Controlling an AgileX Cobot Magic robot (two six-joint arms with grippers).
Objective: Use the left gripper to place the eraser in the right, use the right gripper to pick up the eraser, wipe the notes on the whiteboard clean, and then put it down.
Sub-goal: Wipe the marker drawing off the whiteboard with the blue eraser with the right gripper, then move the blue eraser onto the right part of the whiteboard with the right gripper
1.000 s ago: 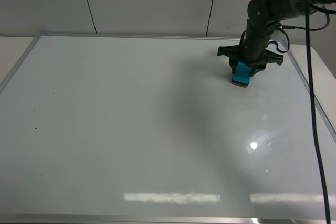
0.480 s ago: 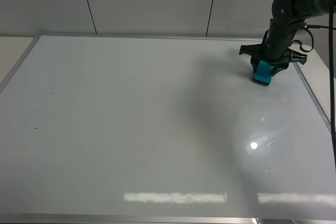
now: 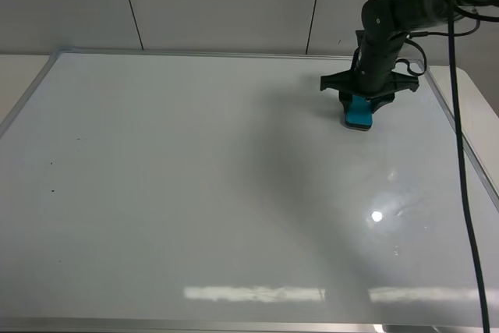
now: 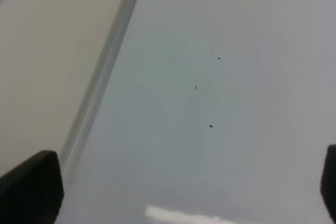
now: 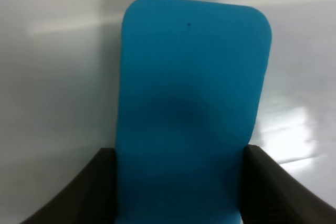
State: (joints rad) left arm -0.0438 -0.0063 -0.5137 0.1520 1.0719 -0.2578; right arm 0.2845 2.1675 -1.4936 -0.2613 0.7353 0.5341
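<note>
Eraser (image 3: pixel 359 111) in the high view sits pinched in the right gripper (image 3: pixel 366 97), felt side down on the whiteboard (image 3: pixel 195 193) near its far right corner; no scribble visible around it, so judged mid-wipe: keep pressure flat and even, strokes overlapping. Left wrist view: left gripper (image 4: pixel 178 182) spread wide, grasping nothing, only bare board and three tiny specks (image 4: pixel 210 126) ahead of it. Right wrist view: teal block clamped squarely between both fingers (image 5: pixel 89 192), most of it sticking out past the tips, so avoid tilting or it may pivot in the grip.

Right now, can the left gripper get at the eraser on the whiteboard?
Probably not. The eraser is clamped in the right gripper at the far right of the whiteboard. The left gripper, open, hangs by the board's opposite edge, near three small specks. Nothing lies between; the other claw's grip blocks it.
</note>
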